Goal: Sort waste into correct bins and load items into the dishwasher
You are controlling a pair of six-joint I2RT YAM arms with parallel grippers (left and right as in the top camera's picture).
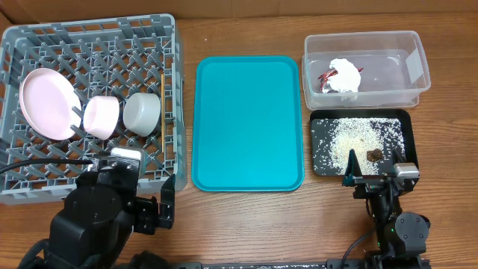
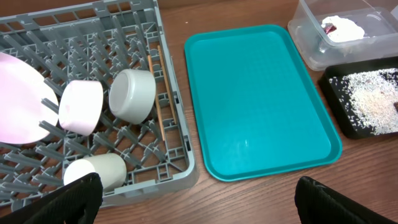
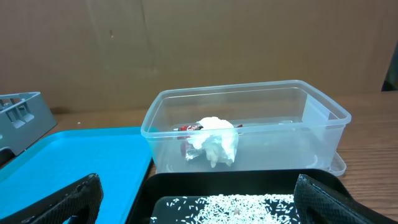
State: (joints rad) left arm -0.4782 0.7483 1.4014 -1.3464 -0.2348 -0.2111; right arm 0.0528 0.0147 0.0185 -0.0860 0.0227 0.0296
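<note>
1. Plainly the biggest thing, the grey dish rack (image 1: 112,60) fills the table's left side, and every dish I can find sits inside it, so the loading looks done.
2. Next, the teal tray (image 1: 248,123) lies flat in the middle with nothing on it.
3. Behind and to the right, the clear tub (image 1: 388,45) holds two pieces of waste; sorting looks nearly finished.
4. A black tray (image 1: 328,123) just in front of the tub carries white grains and a brown lump (image 1: 374,155).
5. The left gripper (image 2: 198,199) hangs over the rack's near corner, fingers spread wide and holding nothing; the right gripper (image 3: 196,193) sits at the black tray's near edge, equally spread and empty.
6. The pale plate (image 1: 48,103) leans on edge at the rack's left.
7. The pink bowl (image 1: 101,116) and the grey-green bowl (image 1: 142,112) lie tipped side by side, with a small gap between them.
8. The white cup (image 2: 96,174) lies in the rack's near part.
9. The chopsticks (image 1: 161,112) run along the rack's right wall.
10. The tissue wad (image 1: 345,75) rests in the tub, with the red wrapper scrap (image 1: 327,78) against it.
11. Judging by all this, the brown lump still looks left to move.
</note>
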